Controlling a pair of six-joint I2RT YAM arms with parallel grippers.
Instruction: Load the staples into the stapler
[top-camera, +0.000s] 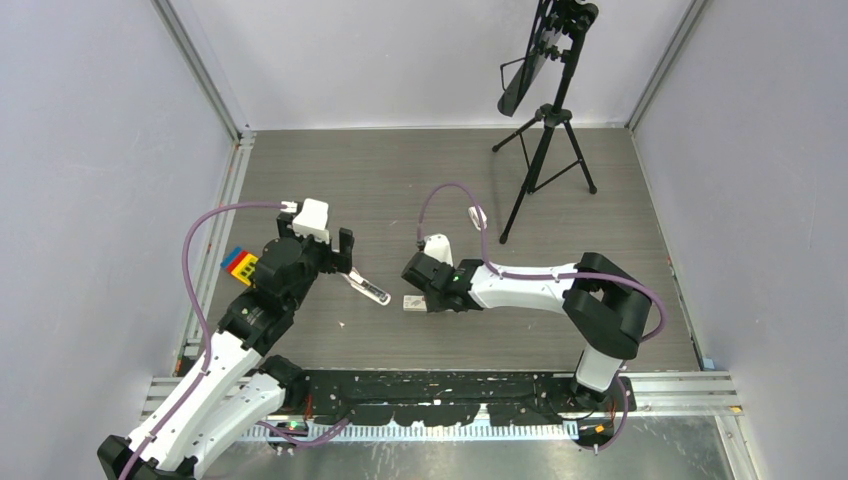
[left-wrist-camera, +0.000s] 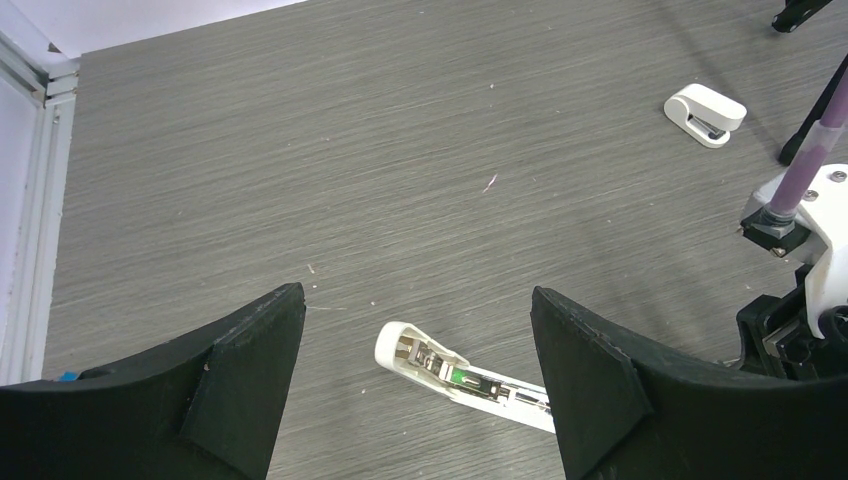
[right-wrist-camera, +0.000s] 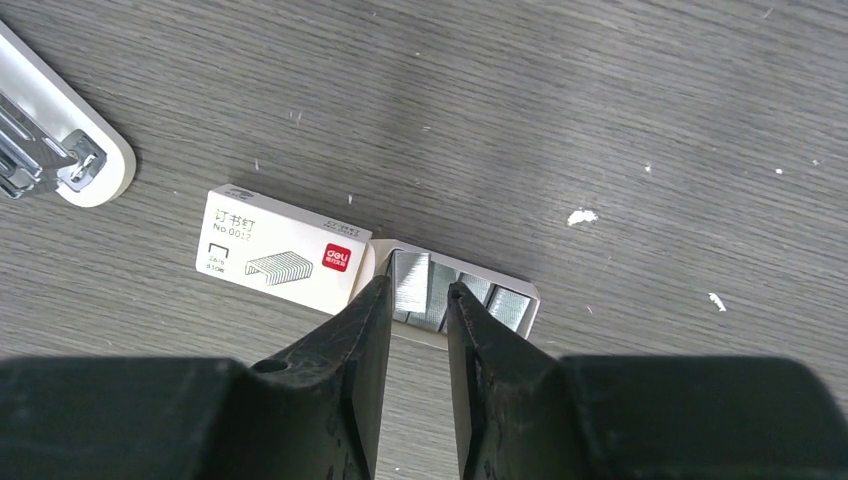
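Grey wood-grain laminate covers the table (top-camera: 300, 170). The top view shows us both arms at once. The left gripper (top-camera: 345, 252) hangs just beside the stapler (top-camera: 370, 291), and the right gripper (top-camera: 416, 290) sits low over the box (top-camera: 412, 303). Stapler and box lie near each other, not touching, around the middle of the table. A black tripod (top-camera: 545, 150) stands at the back.

The left wrist view gives us what the top one blurs. The stapler is a slim white plastic shell with a rounded end and its bright metal channel exposed. It lies on the table, framed between matt black fingers (left-wrist-camera: 250, 370) that are spread wide and touch nothing. That view also shows a stubby stapler (left-wrist-camera: 705, 113), white and rounded, well apart.

Only the right wrist view lets us read the box. It is white card marked "No.0012", with a drawing of a staple strip and a red badge reading "deli"; the smaller print is too fine. Its tray (right-wrist-camera: 532, 295) is slid out and holds the staples (right-wrist-camera: 505, 308), ribbed silvery strips side by side. The right fingers (right-wrist-camera: 365, 330) stand narrow with one strip between their tips; we cannot tell whether they grip it.
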